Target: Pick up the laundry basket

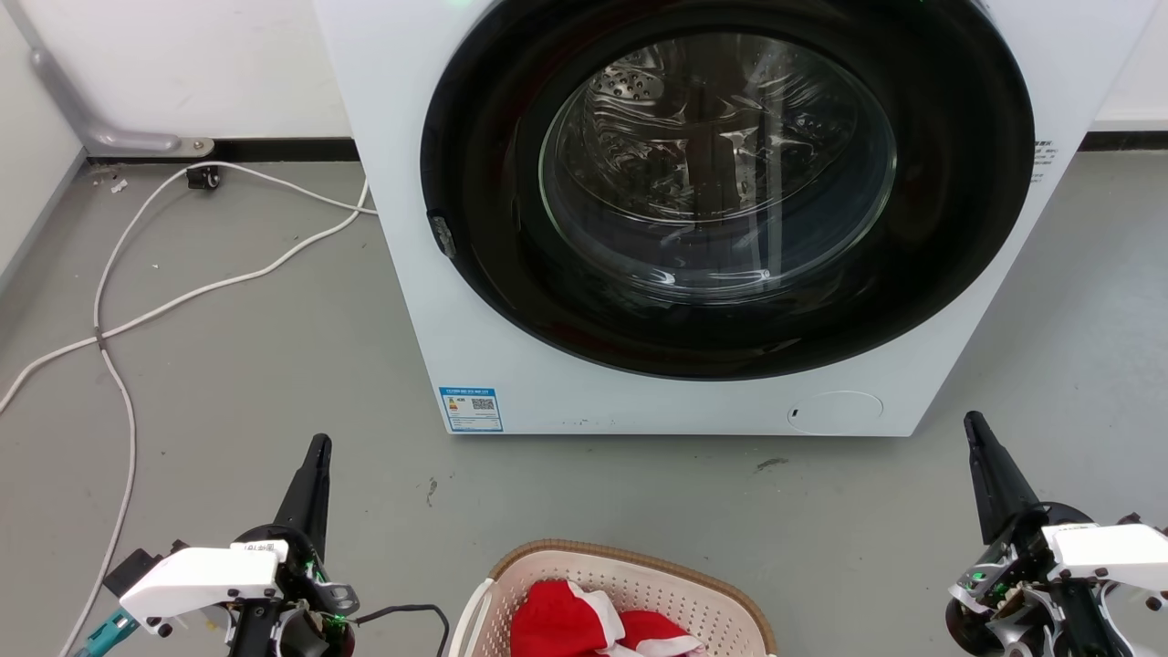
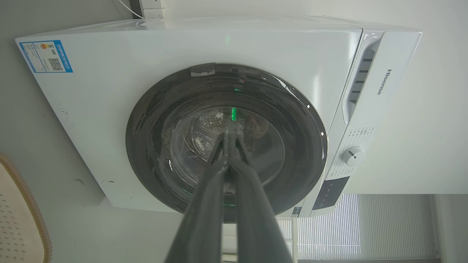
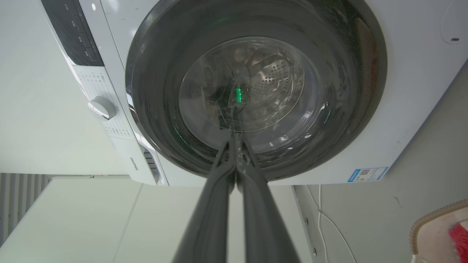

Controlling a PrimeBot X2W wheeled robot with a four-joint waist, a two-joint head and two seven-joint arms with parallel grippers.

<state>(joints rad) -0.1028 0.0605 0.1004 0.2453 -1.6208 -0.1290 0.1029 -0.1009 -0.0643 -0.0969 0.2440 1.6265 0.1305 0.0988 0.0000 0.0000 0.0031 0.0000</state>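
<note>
Cream perforated plastic laundry basket (image 1: pixel 639 579): brown woven-look rim
Crumpled cloth (image 1: pixel 557 622): red, white
Boxy washing machine (image 1: pixel 401 274): white, black door

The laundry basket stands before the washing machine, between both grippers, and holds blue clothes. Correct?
No: the clothes are red and white, as the head view shows. The laundry basket does stand before the washing machine, between the left gripper and the right gripper.
</note>
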